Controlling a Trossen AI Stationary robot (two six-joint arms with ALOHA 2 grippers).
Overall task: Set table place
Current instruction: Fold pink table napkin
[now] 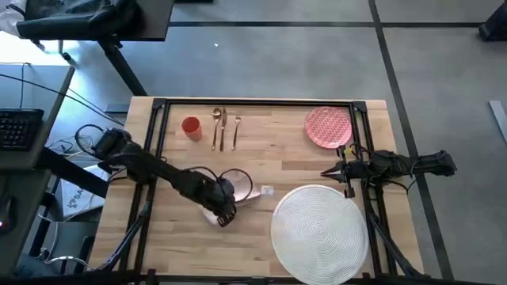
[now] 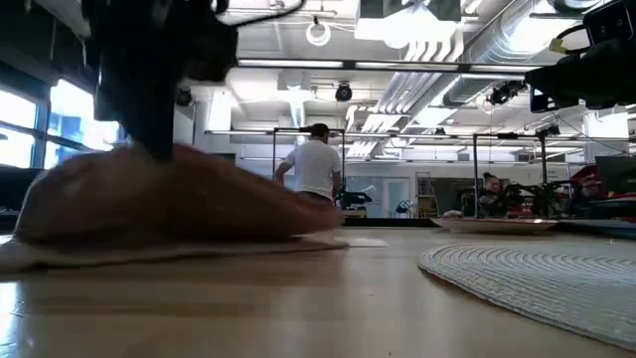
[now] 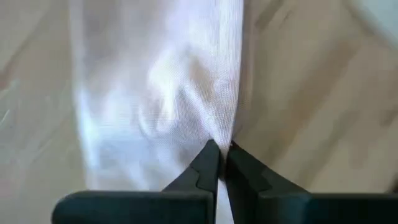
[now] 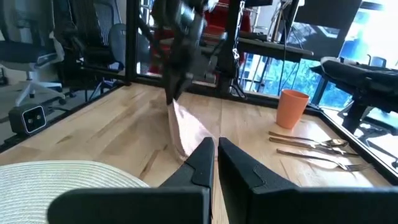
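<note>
The napkin (image 1: 238, 190) is pinched by the left hand (image 1: 224, 207) near the desk (image 1: 269, 154) front, beside the placemat (image 1: 321, 229). If lifted quickly, the cloth could slip out or unfold. The right hand (image 1: 326, 172), pressed together, waits above the placemat.

Desk (image 1: 277, 158) light wood; placemat (image 1: 319, 232) white woven; plate (image 1: 328, 127) pink, red-patterned; cup (image 1: 191, 127) orange-red; cutlery (image 1: 224, 127) gold; napkin (image 1: 238, 190) pale pink.

One plate (image 1: 328, 127), one cup (image 1: 191, 127), three cutlery pieces (image 1: 223, 127)
</note>
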